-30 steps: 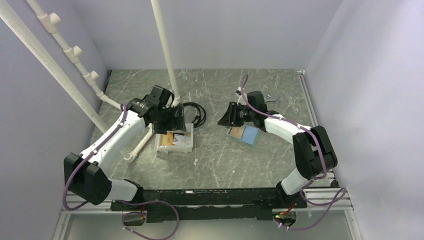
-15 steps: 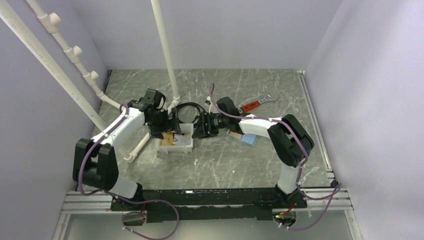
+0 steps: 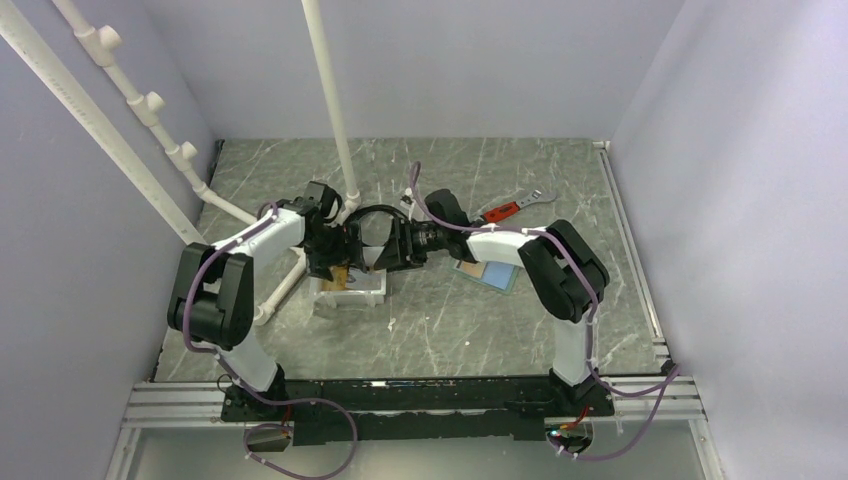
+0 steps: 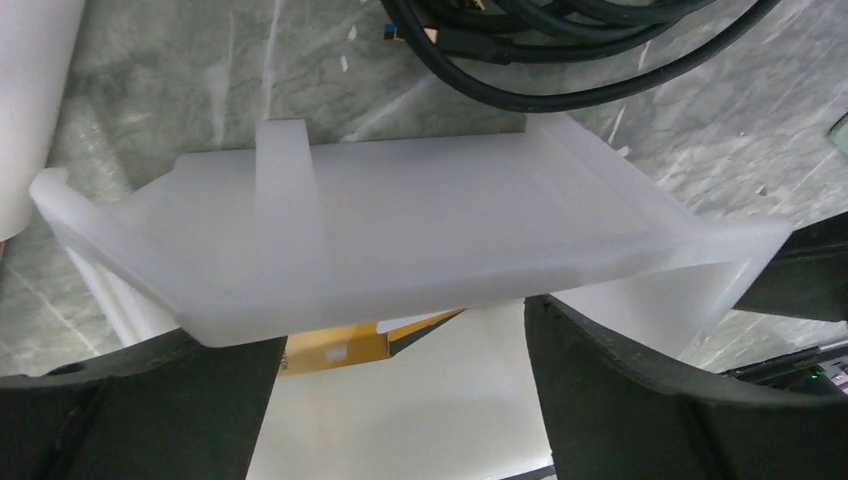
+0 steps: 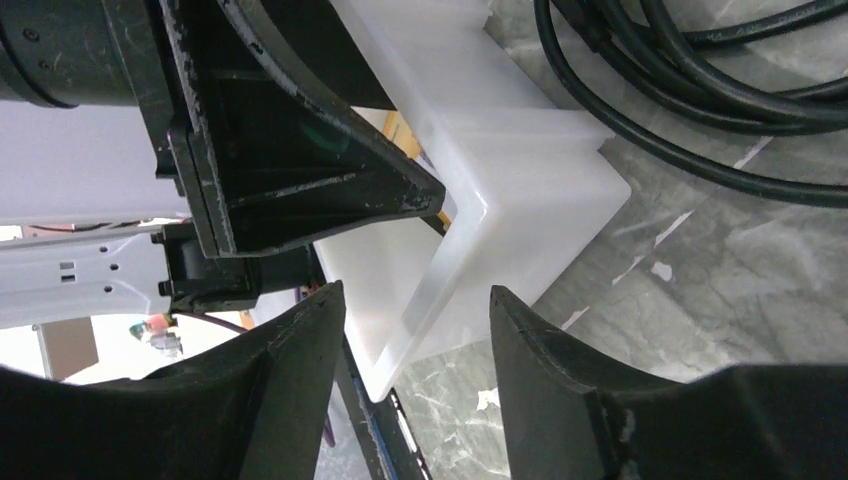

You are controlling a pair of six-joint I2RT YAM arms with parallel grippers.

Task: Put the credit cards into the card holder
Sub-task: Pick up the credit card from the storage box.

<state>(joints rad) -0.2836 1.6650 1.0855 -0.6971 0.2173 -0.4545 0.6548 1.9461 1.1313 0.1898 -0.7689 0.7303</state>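
**Right arm now across at the tray**

Since the earlier frames the right gripper (image 5: pixel 415 300) has swung from the grey-green folding card holder (image 3: pixel 488 270) to the white translucent plastic tray (image 4: pixel 420 230), where the left gripper (image 4: pixel 400 400) also hangs. Both sets of fingers stand spread, gripping nothing. A gold-orange plastic credit card (image 4: pixel 335 352) lies in the tray, well apart from the holder. Judgement: the right arm is there to steady the tray for the pick.

Frosted white tray (image 4: pixel 400 230), gold card (image 4: pixel 332 350), black cable (image 4: pixel 560 100), grey-green marbled table (image 3: pixel 450 320), red-handled wrench (image 3: pixel 503 211)
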